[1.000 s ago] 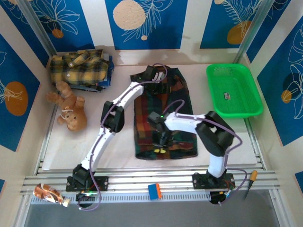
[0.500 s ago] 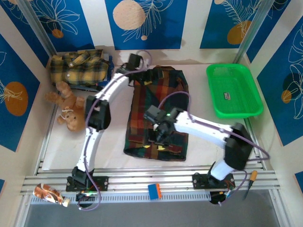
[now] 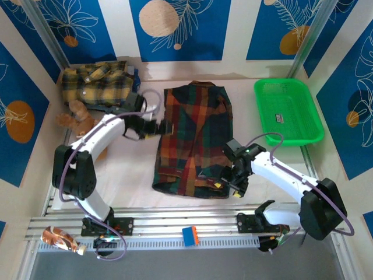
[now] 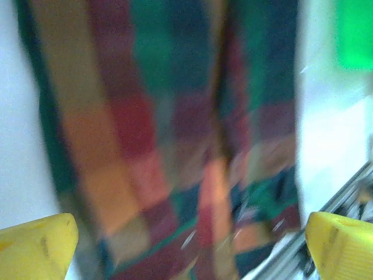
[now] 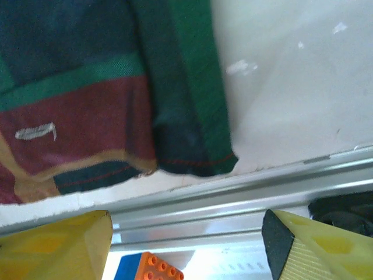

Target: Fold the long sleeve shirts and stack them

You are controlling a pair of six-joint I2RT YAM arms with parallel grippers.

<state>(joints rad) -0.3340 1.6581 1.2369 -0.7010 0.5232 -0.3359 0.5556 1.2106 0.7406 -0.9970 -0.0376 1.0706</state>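
Left wrist view is badly blurred: the dark plaid shirt (image 4: pixel 163 134) is smeared colour and the green basket (image 4: pixel 355 32) is cut off. Teddy bear (image 3: pixel 73 119) is half hidden behind the left arm. Top view shows the yellow shirt (image 3: pixel 96 84) folded on a stack far left and the dark one flat mid-table. Right wrist view adds its hem corner, the rail (image 5: pixel 245 186) and an orange block (image 5: pixel 152 269). Left gripper (image 3: pixel 168 127) is spread wide and empty at the shirt's left edge. Right gripper (image 3: pixel 224 185) has its fingers apart, empty, at the near right corner. Both were over the shirt a moment ago.

I see the dark plaid shirt (image 3: pixel 195 137) lying flat in the middle of the table (image 3: pixel 131 175). It is folded into a long, narrow panel of green, navy, red and orange, with its near hem slightly rumpled. The yellow and black shirt (image 3: pixel 96 84), collar showing, sits folded on a stack in the far left corner, well apart.
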